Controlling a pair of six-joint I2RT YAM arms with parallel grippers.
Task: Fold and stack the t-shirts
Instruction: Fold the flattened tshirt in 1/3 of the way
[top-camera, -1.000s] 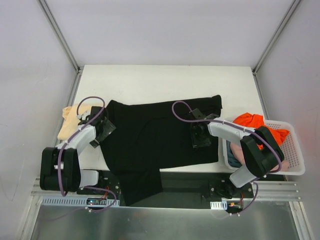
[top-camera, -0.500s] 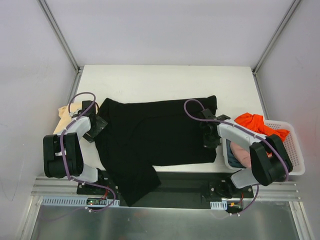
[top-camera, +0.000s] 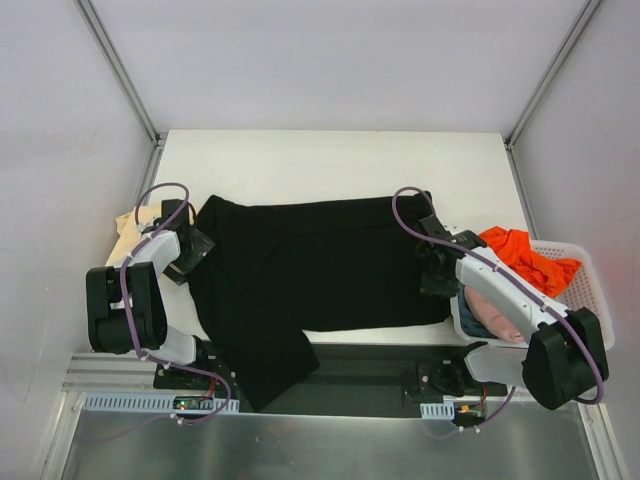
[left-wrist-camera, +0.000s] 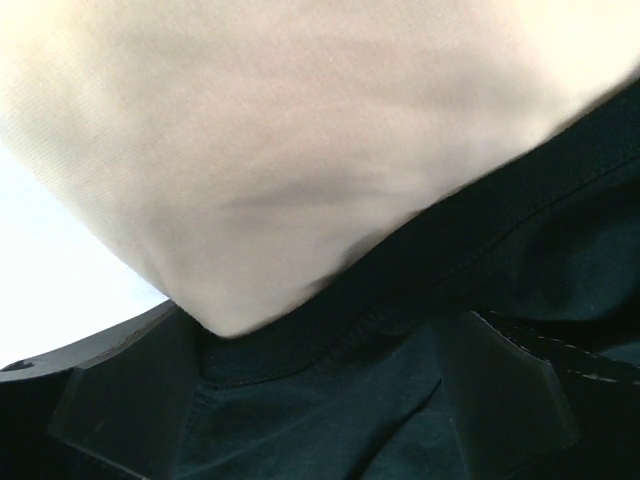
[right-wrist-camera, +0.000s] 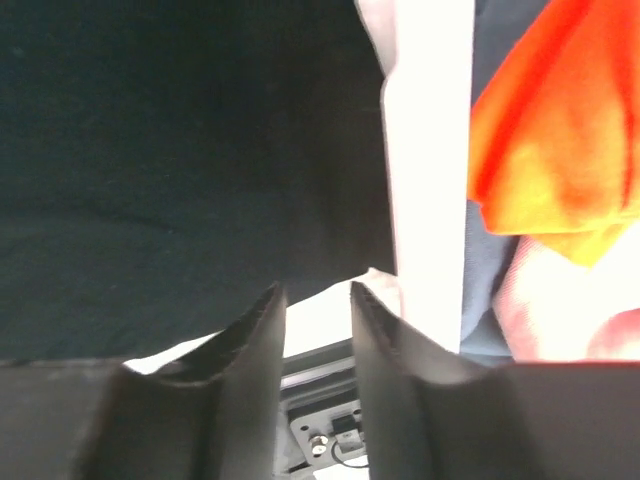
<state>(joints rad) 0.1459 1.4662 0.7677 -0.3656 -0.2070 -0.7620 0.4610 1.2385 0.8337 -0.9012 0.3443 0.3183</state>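
The black t-shirt (top-camera: 310, 270) lies spread across the table, one part hanging over the near edge. My left gripper (top-camera: 195, 250) sits at its left edge, over the pale tan t-shirt (top-camera: 133, 228). In the left wrist view the jaws (left-wrist-camera: 330, 335) stand wide apart, with black cloth (left-wrist-camera: 330, 420) lying loose between them and tan cloth (left-wrist-camera: 300, 130) above. My right gripper (top-camera: 436, 270) is at the shirt's right edge beside the basket. Its jaws (right-wrist-camera: 314, 292) leave a narrow gap with nothing in it, just below the black hem (right-wrist-camera: 180, 150).
A white mesh basket (top-camera: 592, 300) stands at the table's right edge and holds an orange t-shirt (top-camera: 520, 255) and a pink one (top-camera: 490, 312). Its white wall (right-wrist-camera: 430, 150) is right beside my right fingers. The black rail runs along the near table edge.
My right gripper has slid right towards the basket, and the black shirt now lies flatter and reaches further right. My left gripper has shifted left and slightly back.
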